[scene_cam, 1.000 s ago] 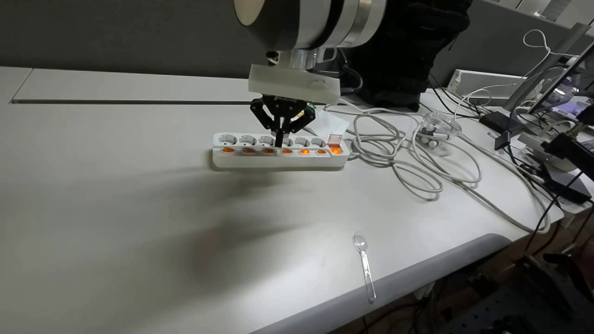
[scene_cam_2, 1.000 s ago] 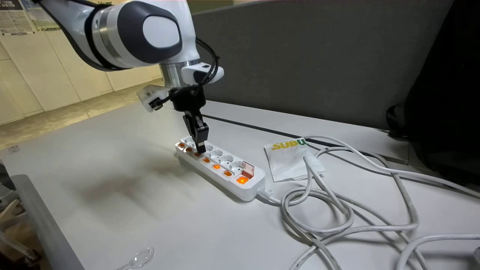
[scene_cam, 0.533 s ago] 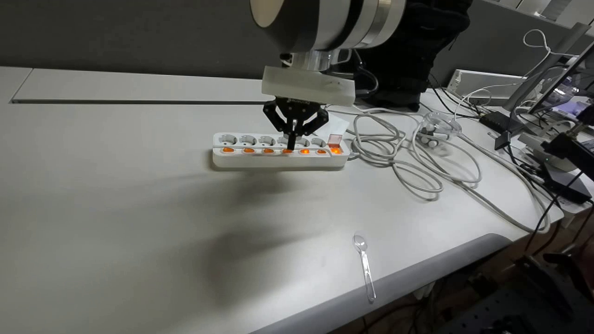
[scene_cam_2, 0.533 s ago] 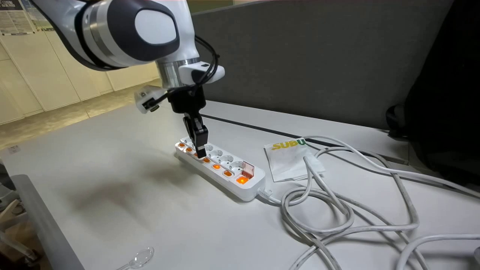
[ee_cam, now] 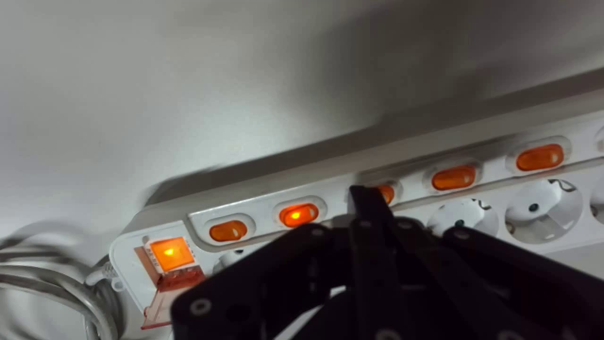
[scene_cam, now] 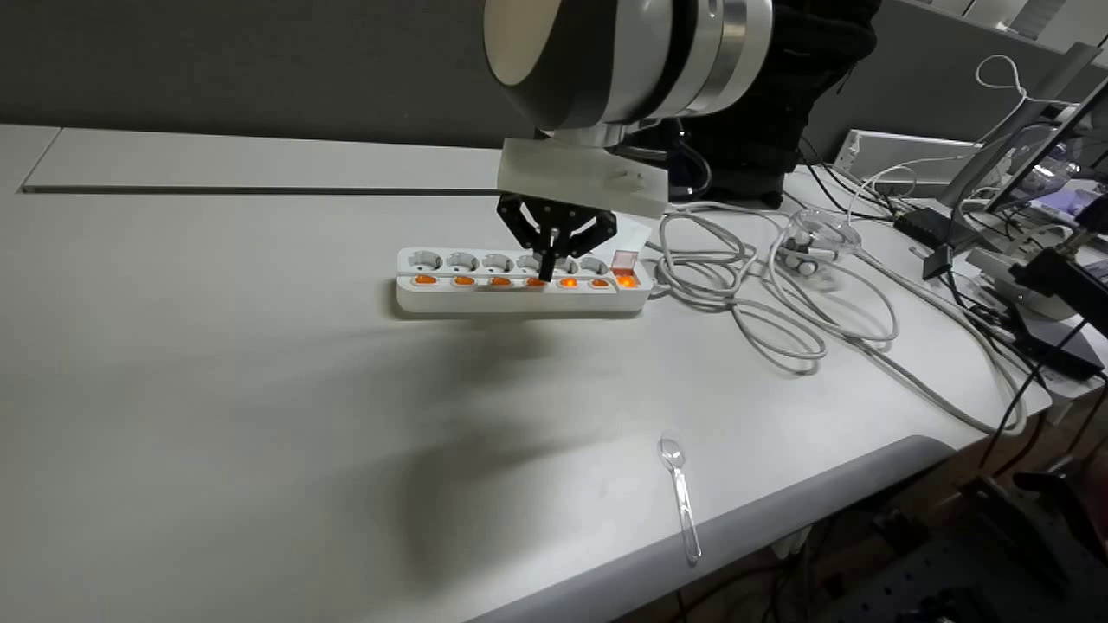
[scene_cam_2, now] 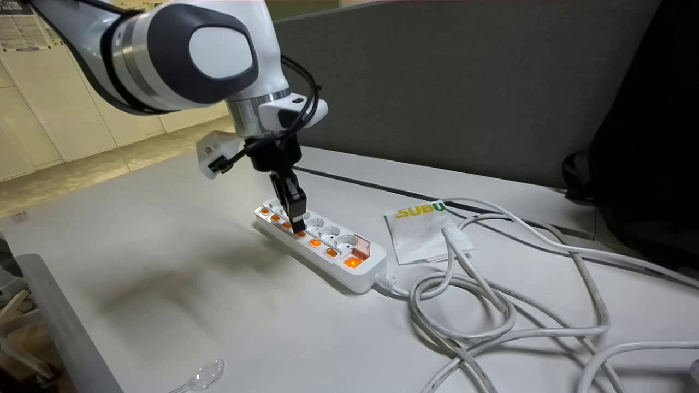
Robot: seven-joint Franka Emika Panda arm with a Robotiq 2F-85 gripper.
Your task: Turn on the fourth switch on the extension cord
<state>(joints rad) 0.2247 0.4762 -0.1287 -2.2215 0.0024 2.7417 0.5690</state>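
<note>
The extension cord is a long white power strip (scene_cam: 519,301) on the desk, with a row of sockets and orange switches. It also shows in an exterior view (scene_cam_2: 333,271) and the wrist view (ee_cam: 265,215). My gripper (scene_cam: 545,273) is shut and empty, pointing down. In the wrist view its fingertips (ee_cam: 362,192) cover part of the fourth switch (ee_cam: 387,193); whether they touch it is unclear. The visible part of that switch shows no bright glow. The neighbouring switch towards the cable (ee_cam: 298,215) is lit, and so is the square main switch (ee_cam: 171,253).
Coiled white and grey cables (scene_cam: 736,303) lie beyond the strip's cable end. A white paper napkin (scene_cam_2: 418,232) lies behind that end. A clear plastic spoon (scene_cam: 681,497) lies near the desk's front edge. A black bag (scene_cam: 762,95) stands at the back.
My gripper has moved along the strip towards its cable end, from near the third switch to the fourth. In the last half second the hand has come lower. The strip has not moved.
</note>
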